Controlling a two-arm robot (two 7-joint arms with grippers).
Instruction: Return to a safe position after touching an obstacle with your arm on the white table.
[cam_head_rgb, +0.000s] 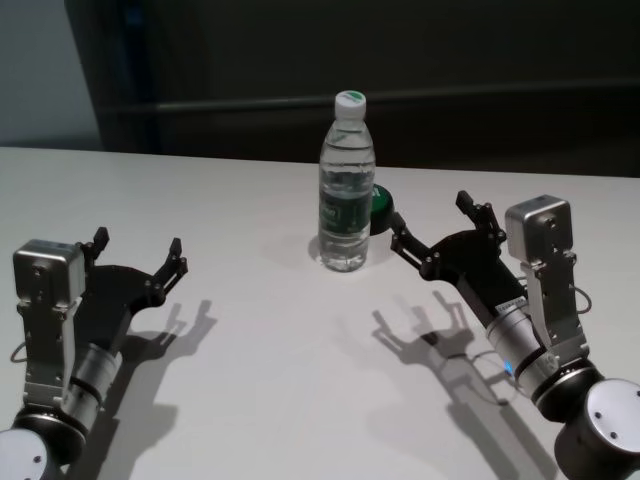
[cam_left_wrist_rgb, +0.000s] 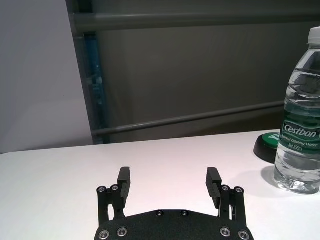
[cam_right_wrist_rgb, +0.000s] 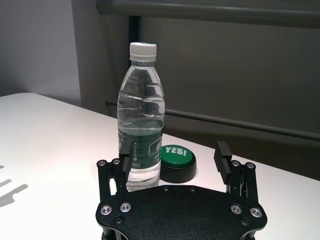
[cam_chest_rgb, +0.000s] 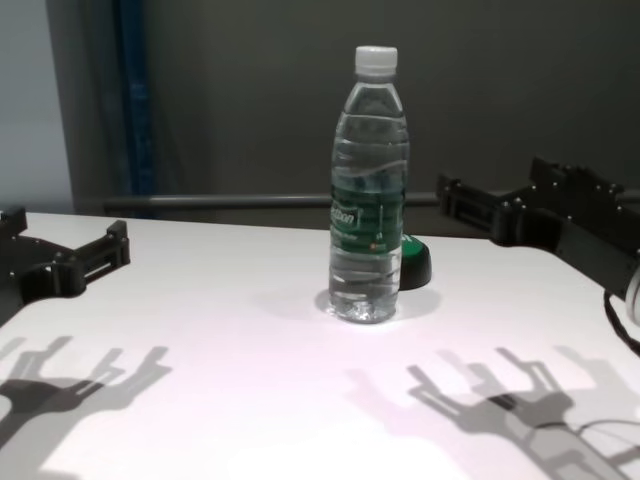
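While 1 bottle (cam_head_rgb: 347, 186) stands upright, 2 hands hover gaping: left hand (cam_head_rgb: 139, 257), right hand (cam_head_rgb: 434, 224).

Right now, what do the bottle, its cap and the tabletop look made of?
Bottle: thin clear plastic, glossy; ribbed walls, water visible inside, dark green printed label band.
Cap: opaque white plastic, apparently ridged for a screw fit.
Tabletop: plain white, matte; crisp arm shadows, no glare. Laminate or painted board, can't tell which.
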